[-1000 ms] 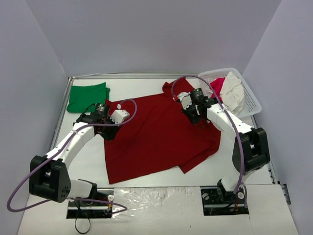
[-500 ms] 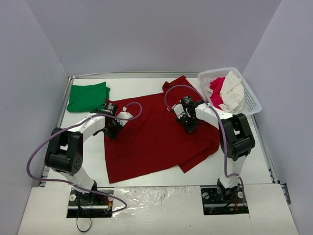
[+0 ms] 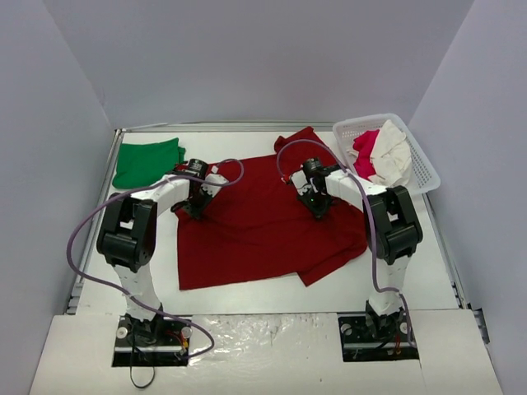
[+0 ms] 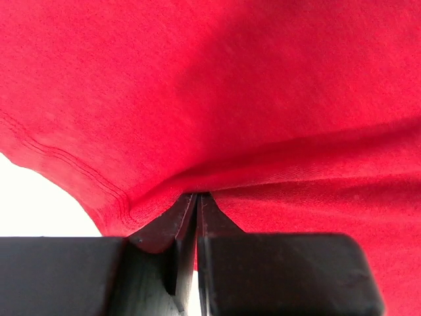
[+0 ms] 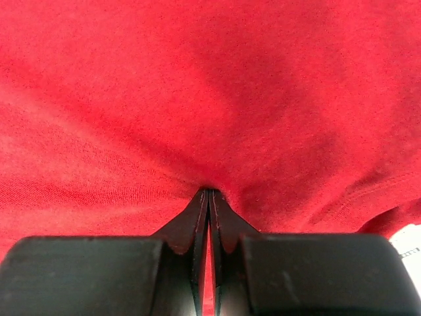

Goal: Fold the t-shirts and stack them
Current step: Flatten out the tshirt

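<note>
The large dark red t-shirt (image 3: 263,226) lies spread across the middle of the table. My left gripper (image 3: 196,206) is shut on its left edge; in the left wrist view the red cloth (image 4: 230,99) is pinched between the closed jaws of the left gripper (image 4: 198,195) near a stitched hem. My right gripper (image 3: 319,206) is shut on the shirt's upper right part; the right wrist view shows the red cloth (image 5: 197,85) gathered at the closed tips of the right gripper (image 5: 209,192). The bright green t-shirt (image 3: 146,161) lies folded at the back left.
A white mesh basket (image 3: 424,169) at the back right holds a pink cloth (image 3: 365,152) and a cream cloth (image 3: 390,156). Purple cables loop from both arms over the shirt. Grey walls close in the table on three sides.
Both arms have swung inward and back; the two grippers moved toward the far side. The red shirt's left edge has shifted and its lower part has been drawn toward the back.
</note>
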`<action>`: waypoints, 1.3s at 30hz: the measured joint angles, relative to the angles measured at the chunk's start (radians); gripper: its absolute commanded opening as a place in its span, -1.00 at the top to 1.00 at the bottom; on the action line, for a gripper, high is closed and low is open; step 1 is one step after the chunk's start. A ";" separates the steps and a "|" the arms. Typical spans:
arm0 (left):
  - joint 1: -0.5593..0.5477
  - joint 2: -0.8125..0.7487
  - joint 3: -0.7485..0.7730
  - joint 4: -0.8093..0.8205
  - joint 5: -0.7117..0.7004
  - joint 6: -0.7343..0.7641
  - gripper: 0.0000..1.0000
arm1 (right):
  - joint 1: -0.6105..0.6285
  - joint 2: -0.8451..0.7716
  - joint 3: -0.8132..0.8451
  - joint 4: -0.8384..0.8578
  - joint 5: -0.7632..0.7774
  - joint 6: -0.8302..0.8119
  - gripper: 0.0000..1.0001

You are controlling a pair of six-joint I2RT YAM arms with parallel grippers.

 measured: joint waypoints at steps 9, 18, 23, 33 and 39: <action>0.000 0.143 0.202 -0.042 -0.080 -0.032 0.95 | -0.048 0.084 0.122 -0.010 0.027 0.009 1.00; 0.000 0.309 0.462 -0.115 -0.103 -0.050 0.95 | -0.067 0.177 0.262 -0.016 0.056 0.008 1.00; 0.000 0.416 0.639 -0.162 -0.117 -0.051 0.95 | -0.070 0.231 0.345 -0.021 0.075 0.021 1.00; 0.000 0.654 1.055 -0.268 -0.140 -0.050 0.95 | -0.070 0.291 0.434 -0.020 0.138 0.069 1.00; 0.000 0.672 1.087 -0.272 -0.145 -0.049 0.95 | -0.065 0.303 0.453 -0.015 0.161 0.072 1.00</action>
